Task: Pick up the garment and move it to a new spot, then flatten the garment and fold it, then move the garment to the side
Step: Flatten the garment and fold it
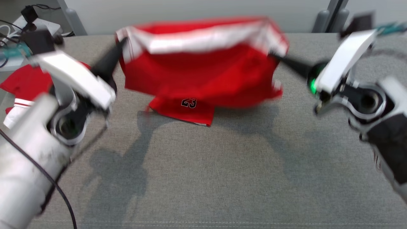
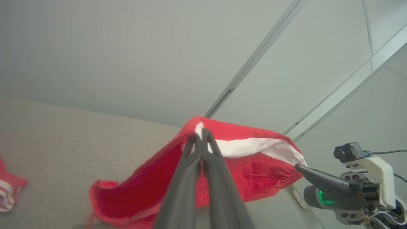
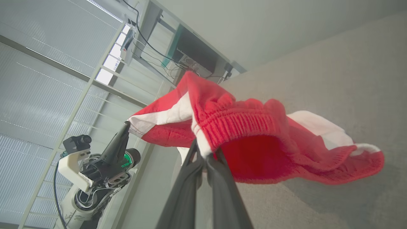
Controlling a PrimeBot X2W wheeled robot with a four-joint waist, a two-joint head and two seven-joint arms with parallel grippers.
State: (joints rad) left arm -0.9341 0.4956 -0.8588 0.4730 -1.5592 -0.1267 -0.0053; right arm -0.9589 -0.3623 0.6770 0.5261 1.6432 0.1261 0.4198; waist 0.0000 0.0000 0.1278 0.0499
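Observation:
A red garment (image 1: pixel 200 73) with a white side stripe and the number 23 hangs stretched between my two grippers above the grey table (image 1: pixel 203 178). Its lower leg touches the cloth surface. My left gripper (image 1: pixel 122 43) is shut on the left end of the stripe, seen close up in the left wrist view (image 2: pixel 201 132). At the right end, my right gripper (image 1: pixel 273 56) is shut on the ribbed waistband, as the right wrist view (image 3: pixel 203 154) confirms. The garment (image 2: pixel 254 165) sags between the two grips, its red body (image 3: pixel 254 133) drooping toward the table.
Another red and white garment (image 1: pixel 22 92) lies at the table's left edge, also visible in the left wrist view (image 2: pixel 8 190). Cables and a white power strip (image 1: pixel 19 28) sit at the back left. Grey posts (image 1: pixel 327 16) stand behind the table.

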